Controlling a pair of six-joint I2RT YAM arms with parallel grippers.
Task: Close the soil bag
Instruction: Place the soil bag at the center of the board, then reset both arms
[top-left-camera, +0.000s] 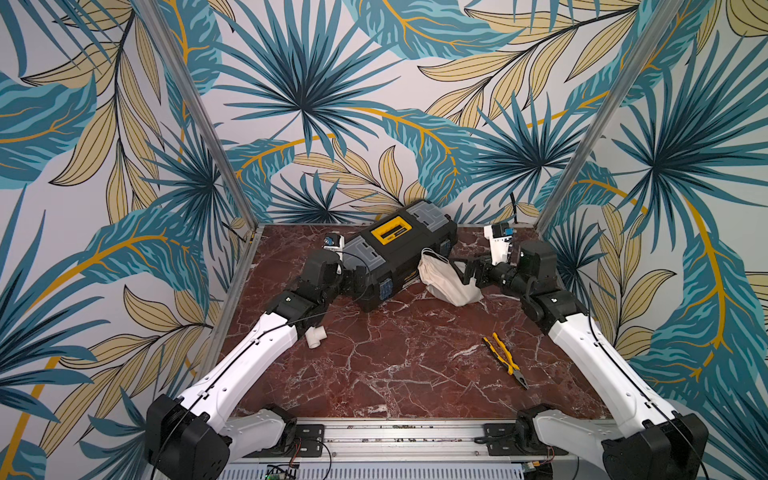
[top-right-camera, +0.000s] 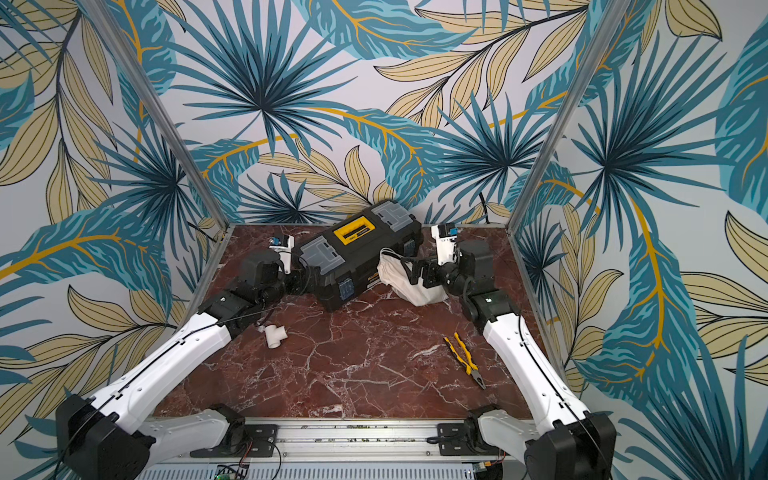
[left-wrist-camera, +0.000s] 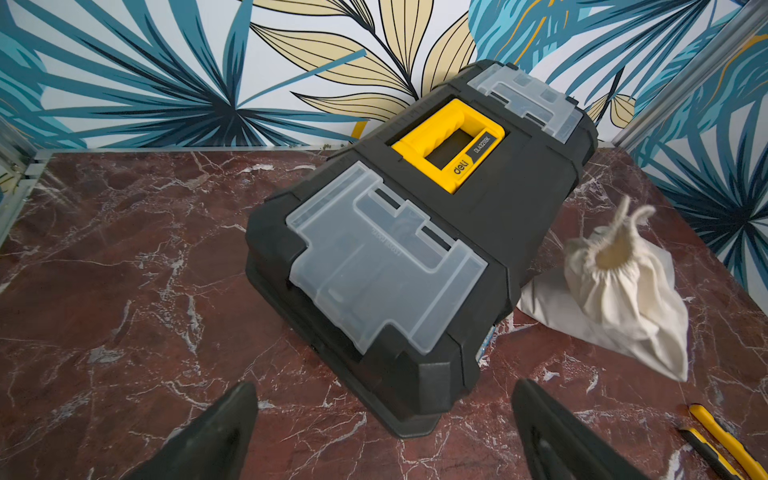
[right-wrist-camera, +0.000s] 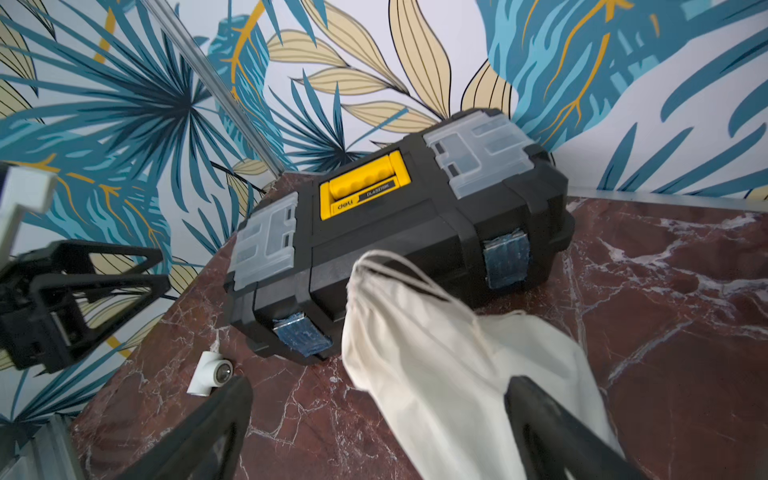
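Observation:
The soil bag (top-left-camera: 446, 280) is a cream cloth sack slumped on the marble against the right front of the black toolbox (top-left-camera: 395, 249). Its gathered mouth (left-wrist-camera: 611, 255) stands slightly open, and a thin white cord loops out over the toolbox. My right gripper (right-wrist-camera: 378, 386) is open just right of the bag. The cloth (right-wrist-camera: 436, 365) lies loose below its spread fingers and is not pinched. My left gripper (left-wrist-camera: 382, 390) is open with nothing in it, raised at the toolbox's left end (left-wrist-camera: 415, 374). In both top views the bag (top-right-camera: 401, 280) sits between toolbox and right gripper (top-right-camera: 419, 272).
A white pipe tee (top-left-camera: 314, 336) lies beside the left forearm. Yellow-handled pliers (top-left-camera: 505, 359) lie on the marble at front right. Patterned walls and aluminium posts close in the back and sides. The toolbox (top-right-camera: 353, 253) stands diagonally across the back of the table.

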